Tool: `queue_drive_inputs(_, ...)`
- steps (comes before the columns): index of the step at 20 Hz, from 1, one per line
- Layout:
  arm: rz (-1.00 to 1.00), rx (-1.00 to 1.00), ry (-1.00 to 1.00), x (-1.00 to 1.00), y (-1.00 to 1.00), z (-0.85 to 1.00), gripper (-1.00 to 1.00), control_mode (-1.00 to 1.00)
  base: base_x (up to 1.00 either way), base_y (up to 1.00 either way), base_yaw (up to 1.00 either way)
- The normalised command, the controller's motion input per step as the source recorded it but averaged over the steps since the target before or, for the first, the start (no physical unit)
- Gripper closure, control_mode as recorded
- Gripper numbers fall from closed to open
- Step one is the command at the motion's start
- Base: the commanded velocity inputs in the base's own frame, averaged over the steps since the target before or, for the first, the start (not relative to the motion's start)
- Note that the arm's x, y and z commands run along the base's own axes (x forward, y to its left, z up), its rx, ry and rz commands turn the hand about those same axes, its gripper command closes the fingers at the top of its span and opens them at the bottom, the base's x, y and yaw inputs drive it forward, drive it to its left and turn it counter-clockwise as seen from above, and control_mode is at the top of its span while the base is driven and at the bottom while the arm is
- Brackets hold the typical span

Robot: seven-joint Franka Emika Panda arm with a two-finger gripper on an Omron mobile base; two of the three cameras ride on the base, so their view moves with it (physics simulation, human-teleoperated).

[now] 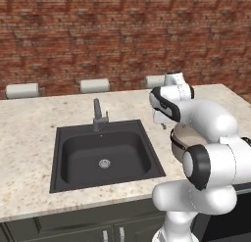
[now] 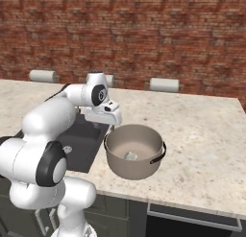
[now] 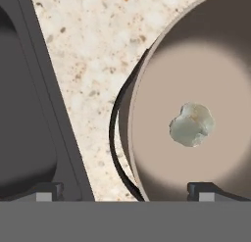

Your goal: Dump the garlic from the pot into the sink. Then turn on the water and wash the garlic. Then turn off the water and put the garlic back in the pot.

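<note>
The grey-beige pot (image 2: 135, 171) stands on the counter just right of the dark sink (image 1: 83, 155). The pale lumpy garlic (image 2: 129, 156) lies on the pot's floor; in the hand view the garlic (image 3: 192, 124) sits a little right of centre inside the pot (image 3: 196, 60). My gripper (image 2: 113, 127) hangs open above the pot's left rim and dark handle (image 3: 115, 138), between sink and pot, holding nothing. In the hand view the gripper (image 3: 125, 191) straddles that rim, one tip over the sink (image 3: 24, 113) edge. From the left base my arm covers most of the pot (image 1: 179, 138).
A short grey faucet (image 1: 98, 114) stands behind the basin, and a silver drain (image 1: 104, 163) is in its floor. Pale stool backs stand behind the counter's far edge. Speckled counter (image 2: 202, 135) spreads right of the pot up to its front edge.
</note>
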Motion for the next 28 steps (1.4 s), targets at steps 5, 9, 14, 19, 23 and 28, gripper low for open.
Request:
queue_drive_inputs(5, -0.05, 0.0, 0.0, -0.09, -0.09, -0.22, -1.0, -1.0, 0.0, 0.0, 0.0)
queue_drive_inputs(9, -0.02, 0.0, 0.0, -0.03, -0.07, -0.18, -1.0, -1.0, 0.0, 0.0, 0.0)
queue_drive_inputs(14, 0.0, 0.0, 0.0, -0.02, 0.0, -0.23, -1.0, -1.0, 0.0, 0.0, 0.0)
queue_drive_inputs(19, 0.0, 0.0, 0.0, -0.01, 0.0, -0.27, -1.0, -1.0, 0.0, 0.0, 0.0)
queue_drive_inputs(23, 0.0, 0.0, 0.0, -0.02, 0.0, -0.28, -1.0, -1.0, 0.0, 0.0, 0.0)
queue_drive_inputs(28, 0.0, 0.0, 0.01, 0.0, 0.0, -0.35, -1.0, -1.0, 0.0, 0.0, 0.0)
